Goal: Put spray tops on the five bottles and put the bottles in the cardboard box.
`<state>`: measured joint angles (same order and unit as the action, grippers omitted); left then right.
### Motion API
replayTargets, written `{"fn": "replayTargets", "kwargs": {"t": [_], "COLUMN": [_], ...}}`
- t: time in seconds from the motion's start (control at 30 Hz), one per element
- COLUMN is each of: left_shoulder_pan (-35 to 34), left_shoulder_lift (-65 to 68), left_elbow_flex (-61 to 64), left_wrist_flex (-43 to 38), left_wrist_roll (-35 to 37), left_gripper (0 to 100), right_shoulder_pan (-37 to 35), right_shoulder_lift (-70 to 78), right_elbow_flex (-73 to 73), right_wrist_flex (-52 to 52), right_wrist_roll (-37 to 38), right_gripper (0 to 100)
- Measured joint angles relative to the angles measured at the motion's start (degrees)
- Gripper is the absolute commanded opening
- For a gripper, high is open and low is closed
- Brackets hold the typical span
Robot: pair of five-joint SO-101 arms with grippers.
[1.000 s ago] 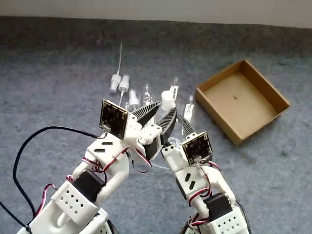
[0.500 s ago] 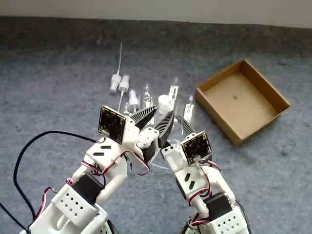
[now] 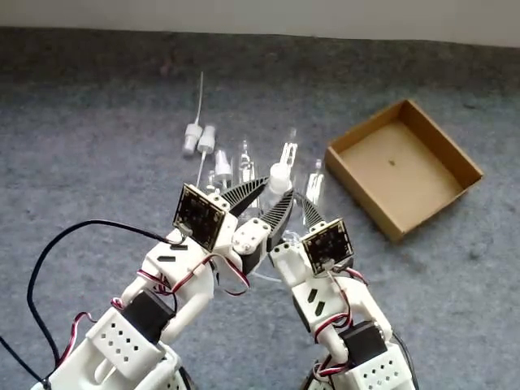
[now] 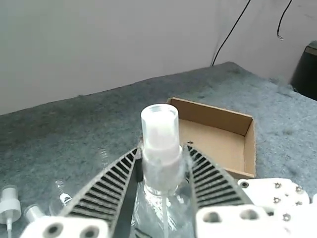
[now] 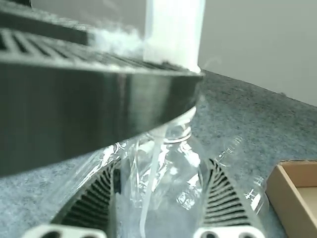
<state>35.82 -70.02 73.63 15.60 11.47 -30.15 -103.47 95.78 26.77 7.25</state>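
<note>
1. Left gripper [image 4: 162, 151]: clenched on the white spray top [image 4: 159, 131], one ribbed finger on either side of it; the top stands upright.
2. Right gripper [image 5: 166, 171]: grasping the clear bottle [image 5: 173, 148] by its body, one finger on each side; the bottle is upright, directly beneath the spray top.
3. Spray top and bottle: the top sits at the bottle's neck and its thin dip tube hangs down inside the clear body; whether the top is fully seated cannot be told.
4. Both grippers meet in front of the two arms in the high view, left of the cardboard box [image 3: 406, 175] and apart from it.
5. Cardboard box: open side up on the grey carpeted surface [image 3: 97, 162]; its brown floor is bare.
6. Several clear bottles [image 3: 315, 185] lie on the carpet just beyond the grippers, between the box and two loose spray tops [image 3: 192, 135]; the two tops lie side by side, one tube pointing away from the arms, the other toward them.
</note>
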Motion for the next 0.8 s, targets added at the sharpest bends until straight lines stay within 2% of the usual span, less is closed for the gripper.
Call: {"fn": "replayTargets", "kwargs": {"t": [0.8], "left_shoulder_pan": [0.1], "left_shoulder_lift": [-0.1], "left_elbow_flex": [0.9], "left_wrist_flex": [0.0], "left_wrist_roll": [-0.2], "left_gripper": [1], "right_shoulder_pan": [0.1], "right_shoulder_lift": [0.0], "right_elbow_flex": [0.0], "right_wrist_flex": [0.0], "right_wrist_roll": [0.0], "right_gripper": [6.7]}}
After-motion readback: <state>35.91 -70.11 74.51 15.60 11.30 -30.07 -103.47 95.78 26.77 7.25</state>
